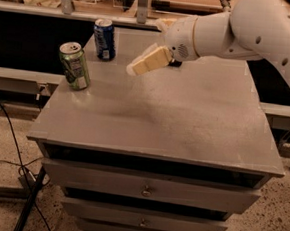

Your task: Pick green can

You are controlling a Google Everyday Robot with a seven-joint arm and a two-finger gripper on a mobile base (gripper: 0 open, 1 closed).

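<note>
**A:** Pincer (pixel 148 62) first: where is it?

**B:** Hovering above the bench (pixel 184 120), toward the rear and a little left of centre as the camera sees it. It is the cream-coloured tip of the white arm (pixel 252 30), which reaches in from the upper right. The tip slants down and to the left.

**A:** Open or closed?

**B:** Open, with its two pale fingers set well apart. It holds nothing and touches nothing.

**A:** And the green can (pixel 74 66)?

**B:** Standing upright on the bench near the left edge, with its silver top and pull tab facing up. A whitish patch shows on its side. It is well apart from the pincer, lower and to the left.

**A:** Anything close to it?

**B:** A dark blue can (pixel 105 39), also upright, stands behind it and slightly to the right, close to the back edge of the bench. The two cans are near each other but do not touch. The pincer is closer to the blue can than to the green one, and sits to the right of both.

**A:** What about the bench itself?

**B:** It has a grey, flat top, with stacked drawers (pixel 149 185) below and a small knob (pixel 146 191) on the upper drawer front. A black cable (pixel 12 142) trails across the speckled floor on the left.
</note>
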